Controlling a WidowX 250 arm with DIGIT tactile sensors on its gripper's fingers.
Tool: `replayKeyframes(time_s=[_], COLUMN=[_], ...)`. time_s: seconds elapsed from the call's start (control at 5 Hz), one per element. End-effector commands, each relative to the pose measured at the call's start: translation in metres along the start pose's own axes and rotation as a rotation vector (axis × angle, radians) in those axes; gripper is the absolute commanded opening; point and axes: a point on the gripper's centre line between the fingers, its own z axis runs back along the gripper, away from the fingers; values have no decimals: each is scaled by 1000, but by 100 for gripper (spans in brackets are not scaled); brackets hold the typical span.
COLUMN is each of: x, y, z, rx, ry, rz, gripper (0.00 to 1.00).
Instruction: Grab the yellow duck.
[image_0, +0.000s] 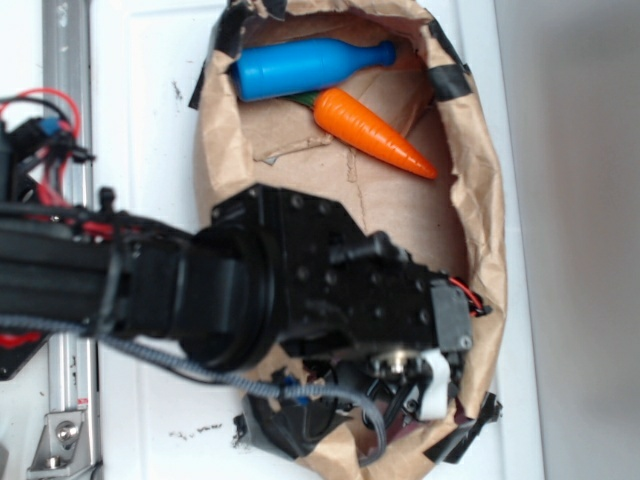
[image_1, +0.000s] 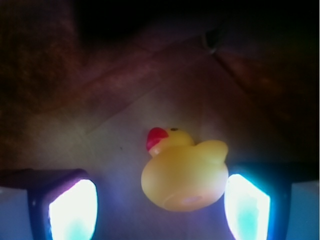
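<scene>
Our claw (image_1: 159, 200) is hanging released, fingers straddling the yellow duck (image_1: 182, 172); we are judging ourselves mid-approach; next we need descending, shifting right, closing.

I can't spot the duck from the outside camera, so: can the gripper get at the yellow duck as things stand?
Probably yes. In the wrist view the yellow duck sits on the brown paper between the open gripper's fingers, nothing lying between them. It sits nearer the right-hand finger in that picture, so closing may nudge it.
</scene>
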Motion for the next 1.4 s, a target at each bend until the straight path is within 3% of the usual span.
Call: replayKeyframes(time_s=[0.0, 0.2, 0.4, 0.6, 0.8, 1.0, 1.2], x=[20, 20, 11, -18, -45, -47, -48], y=[-10, -10, -8, -2, 9, 8, 8], z=[-10, -5, 18, 66, 116, 137, 156], rx=[6, -3, 29, 79, 175, 273, 340], ry=[-19, -17, 32, 99, 116, 169, 159], rz=[-53, -10, 65, 236, 472, 709, 945], gripper=[35, 0, 0, 0, 0, 0, 0])
